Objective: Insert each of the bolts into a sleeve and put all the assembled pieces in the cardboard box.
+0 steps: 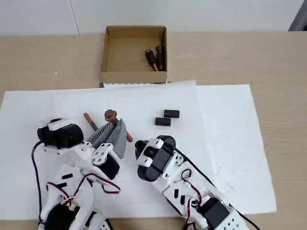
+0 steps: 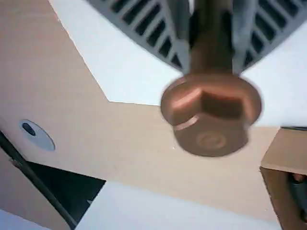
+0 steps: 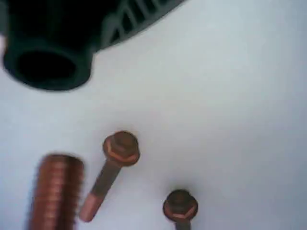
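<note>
The bolt (image 2: 211, 112) is coppery metal with a soft sheen, the sleeve (image 3: 48, 64) matt black, the cardboard box (image 1: 134, 76) dull.

1. The left arm (image 1: 72, 158): white moulded shells, black motor blocks, red and black cables looping between links.
2. The left gripper (image 1: 114, 125): grey fingers (image 2: 134, 24) with slotted ribs.
3. The right arm (image 1: 163, 165): white shells, black motor housings, a black cable, red and white wires by the base.

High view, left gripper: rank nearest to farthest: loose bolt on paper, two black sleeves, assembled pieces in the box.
From the left gripper:
1. Loose bolt, on the paper beside the jaws.
2. Black sleeves, on the paper to its right.
3. Assembled pieces, inside the cardboard box, far side.
</note>
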Robot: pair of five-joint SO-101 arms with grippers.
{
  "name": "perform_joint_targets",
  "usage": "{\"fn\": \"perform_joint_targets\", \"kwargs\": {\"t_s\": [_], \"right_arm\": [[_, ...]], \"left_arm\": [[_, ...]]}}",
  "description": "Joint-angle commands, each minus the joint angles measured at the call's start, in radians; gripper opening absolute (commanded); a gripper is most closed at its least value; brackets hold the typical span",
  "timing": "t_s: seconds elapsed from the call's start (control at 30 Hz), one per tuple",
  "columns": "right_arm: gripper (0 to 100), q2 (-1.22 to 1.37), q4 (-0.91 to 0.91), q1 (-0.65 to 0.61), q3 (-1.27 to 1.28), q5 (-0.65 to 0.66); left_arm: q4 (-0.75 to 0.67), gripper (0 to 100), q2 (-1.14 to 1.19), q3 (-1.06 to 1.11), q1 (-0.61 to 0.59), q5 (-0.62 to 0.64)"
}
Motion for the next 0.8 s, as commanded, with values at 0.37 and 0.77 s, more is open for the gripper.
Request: {"fn": "perform_joint_targets", "kwargs": {"t_s": [0.37,0.77], "right_arm": [[0.2,-0.016,-0.062,-0.005,-0.018,0.012],[0.2,-0.016,-0.065,-0.045,-0.018,0.058]], "left_arm": [[0.003,0,-0.011,-0.044,0.041,0.040],[0.002,0,-0.011,-0.001,0.043,0.040]]}}
